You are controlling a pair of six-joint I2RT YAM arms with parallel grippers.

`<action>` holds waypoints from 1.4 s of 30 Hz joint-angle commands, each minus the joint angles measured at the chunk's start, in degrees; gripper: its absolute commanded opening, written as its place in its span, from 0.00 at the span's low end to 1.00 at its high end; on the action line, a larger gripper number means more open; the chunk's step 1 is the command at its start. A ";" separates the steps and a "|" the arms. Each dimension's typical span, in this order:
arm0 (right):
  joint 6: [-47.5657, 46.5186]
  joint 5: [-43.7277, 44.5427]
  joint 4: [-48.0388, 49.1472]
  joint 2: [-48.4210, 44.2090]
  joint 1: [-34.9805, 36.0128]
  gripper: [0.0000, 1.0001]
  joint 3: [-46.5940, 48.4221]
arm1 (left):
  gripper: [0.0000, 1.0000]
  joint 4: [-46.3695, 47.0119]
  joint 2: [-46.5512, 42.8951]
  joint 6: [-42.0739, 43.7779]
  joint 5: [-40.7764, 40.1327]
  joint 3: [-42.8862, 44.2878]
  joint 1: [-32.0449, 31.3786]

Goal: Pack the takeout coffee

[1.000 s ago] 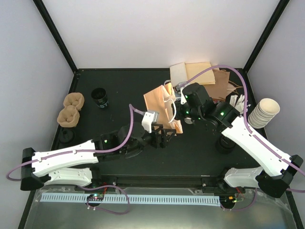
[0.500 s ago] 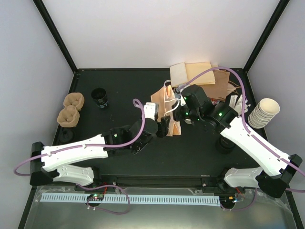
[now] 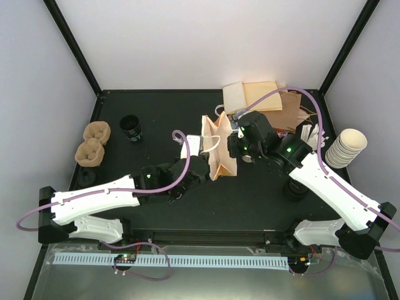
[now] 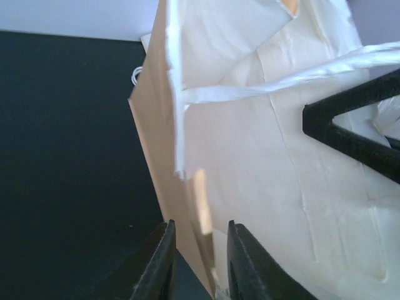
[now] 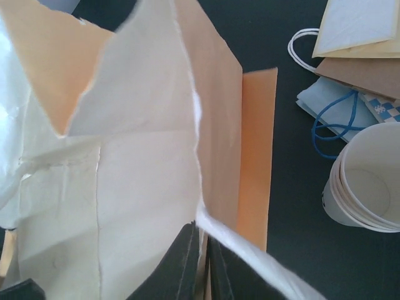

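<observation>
Left fingers (image 4: 159, 262) straddle a side edge of the bag (image 3: 220, 156), one on each side of the paper. A narrow gap shows, and I cannot tell whether they bite yet. Right fingers (image 5: 184, 269) are pinched on the bag's rim, by a white handle. The bag stands upright at mid tabletop (image 3: 156, 112), mouth up, between the two arms.

The coffee (image 3: 131, 127) stands upright at the far left, well apart from the bag. It lies left of the left fingers and farther from the arm bases. The left arm is nearer to it, so I judge the fetch falls to that arm while the right steadies the bag.

Count: one coffee, one standing bag, one two-cup tray (image 3: 97, 131), one cup stack (image 3: 347, 147).
</observation>
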 commanded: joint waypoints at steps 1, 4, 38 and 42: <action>0.32 1.38 -0.25 -0.26 0.44 0.10 1.20 | 0.19 -5.06 -2.13 -0.36 -1.84 2.93 -0.19; -0.25 -0.78 0.19 -0.30 0.41 0.14 1.28 | 0.06 -4.86 -3.66 -0.70 -0.96 1.69 0.45; 8.17 -23.72 14.39 -5.66 0.42 0.90 0.12 | 0.02 15.68 -21.43 -1.68 42.13 -20.16 22.60; 10.42 -18.78 7.59 1.42 0.80 0.93 5.11 | 0.02 16.24 -17.58 -2.02 45.35 -16.85 22.22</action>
